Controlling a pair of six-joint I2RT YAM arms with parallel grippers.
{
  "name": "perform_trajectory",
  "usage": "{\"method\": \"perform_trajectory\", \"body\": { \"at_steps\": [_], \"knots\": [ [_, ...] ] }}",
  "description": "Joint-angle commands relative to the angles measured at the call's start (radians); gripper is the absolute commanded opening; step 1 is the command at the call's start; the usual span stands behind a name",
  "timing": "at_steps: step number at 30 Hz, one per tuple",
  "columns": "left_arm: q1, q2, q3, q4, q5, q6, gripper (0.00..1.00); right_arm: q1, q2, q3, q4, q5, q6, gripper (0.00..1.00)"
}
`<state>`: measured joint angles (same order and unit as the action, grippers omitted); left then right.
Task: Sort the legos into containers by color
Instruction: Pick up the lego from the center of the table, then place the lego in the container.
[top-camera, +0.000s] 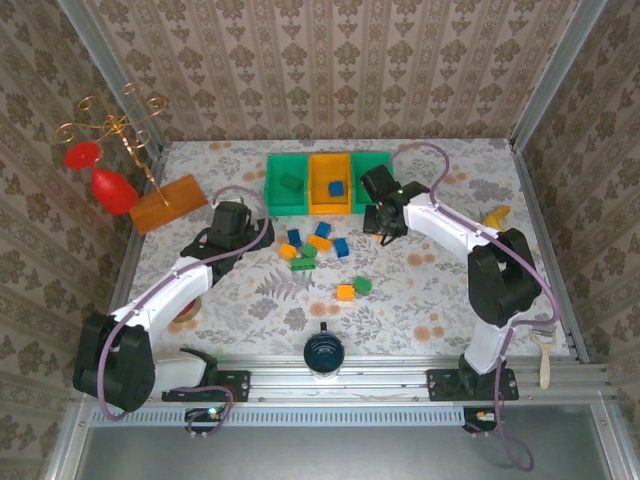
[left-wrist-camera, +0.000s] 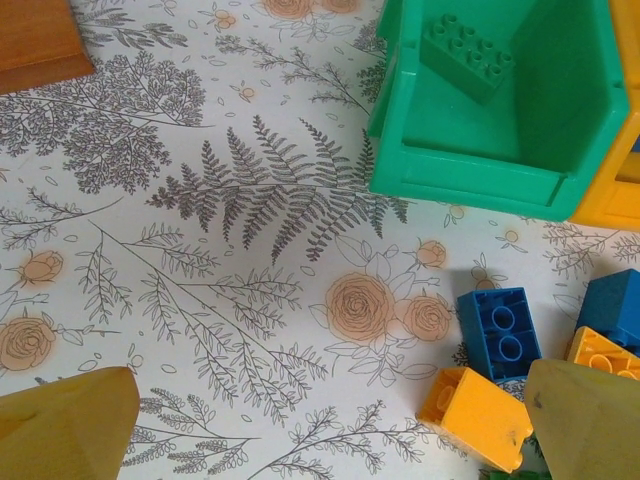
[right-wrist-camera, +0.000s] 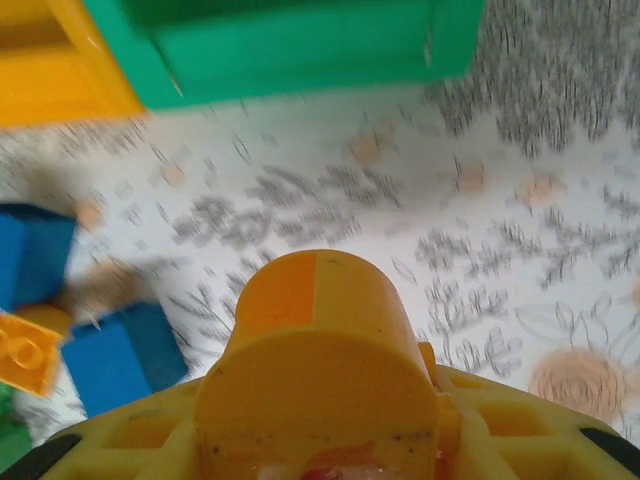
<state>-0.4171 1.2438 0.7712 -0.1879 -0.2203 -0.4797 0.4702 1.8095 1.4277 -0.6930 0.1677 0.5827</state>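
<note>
**Asker:** Seen from above, how do your arms lie?

**Me:** My left arm stretches from its base at the near left, up over the flowered tablecloth. My left gripper (top-camera: 232, 222) hangs just left of the loose legos (top-camera: 318, 250), a cluster of small blue, green and orange-yellow plastic bricks in mid-table. My right arm rises to a bent elbow at the right, then reaches left. My right gripper (top-camera: 385, 228) is just in front of the three joined open plastic bins (top-camera: 285, 206), green, orange, green, at the far side. A green brick (top-camera: 291, 183) lies in the left green bin and a blue brick (top-camera: 336, 187) in the orange one.

**Asker:** And the left wrist camera?

**Me:** My left fingers (left-wrist-camera: 65, 425) stand wide apart at the bottom corners, released and gripping nothing. An orange-yellow brick (left-wrist-camera: 475, 415) lies just beside the right-hand finger, with a square blue brick (left-wrist-camera: 500, 330) behind it. The green brick lies flat in its bin, studs up, with its long axis slanting from upper left to lower right. A flat orange-brown wooden block (left-wrist-camera: 35, 40) fills the top left corner.

**Asker:** The right wrist camera?

**Me:** My right gripper is clenched on an orange-yellow plastic lego (right-wrist-camera: 315, 370) with a rounded top, and my fingers show on both sides of it. My fingers are yellow and pierced. The lego's rounded body, partly orange, points away from the wrist toward the green bin, and that is its long axis. The cloth beneath is blurred, with blue bricks at the left.
</note>
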Motion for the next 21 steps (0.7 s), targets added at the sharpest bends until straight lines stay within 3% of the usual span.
{"method": "perform_trajectory", "body": {
  "at_steps": [1,21],
  "knots": [
    [0.006,-0.003,0.024,-0.023,0.015,-0.007,1.00,-0.014,0.048,0.095,-0.050,0.053,-0.051,0.37],
    [0.003,-0.006,0.013,-0.023,0.085,-0.011,1.00,-0.073,0.376,0.525,-0.072,0.119,-0.169,0.43]
  ]
}}
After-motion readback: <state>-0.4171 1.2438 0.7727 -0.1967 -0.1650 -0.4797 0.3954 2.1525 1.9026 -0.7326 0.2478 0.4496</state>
